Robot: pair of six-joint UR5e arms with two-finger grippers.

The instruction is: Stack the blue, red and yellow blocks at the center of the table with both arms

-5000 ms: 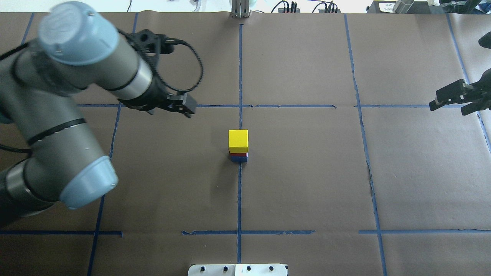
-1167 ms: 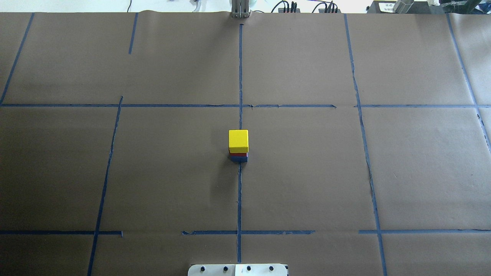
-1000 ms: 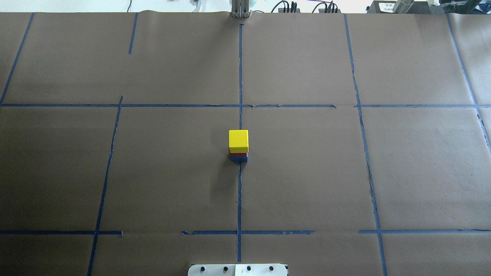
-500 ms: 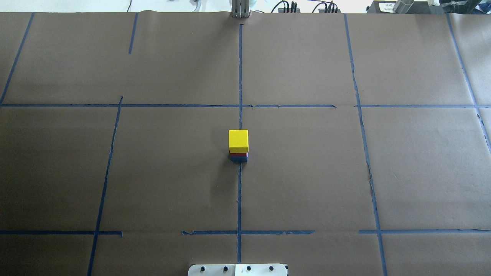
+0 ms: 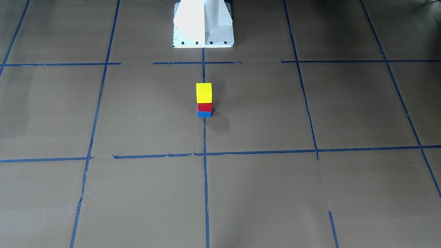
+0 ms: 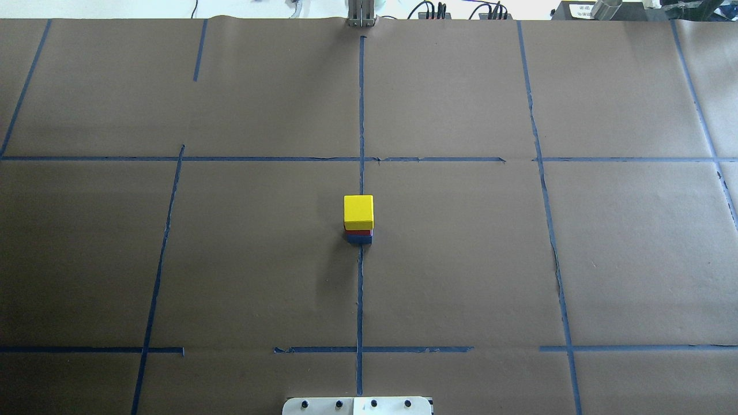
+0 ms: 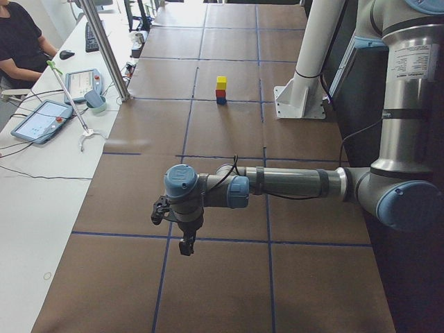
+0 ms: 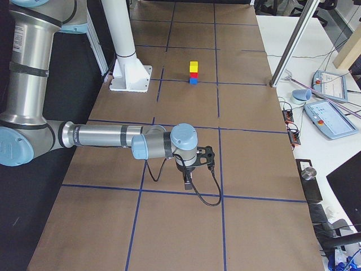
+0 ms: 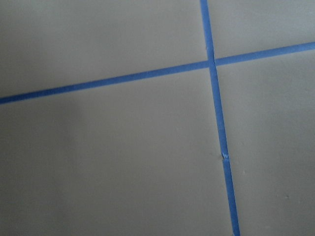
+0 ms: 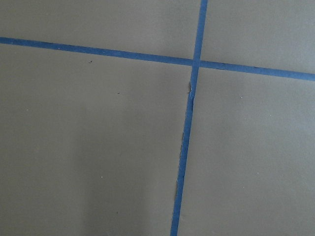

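The brown table (image 6: 461, 276) is crossed by blue tape (image 6: 359, 300) lines. A white desk (image 7: 48, 208) just beside it carries two tablets (image 7: 38, 119).

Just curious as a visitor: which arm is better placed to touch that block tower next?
Neither clearly: left gripper and right gripper hang similarly far from the finished tower, on opposite sides.
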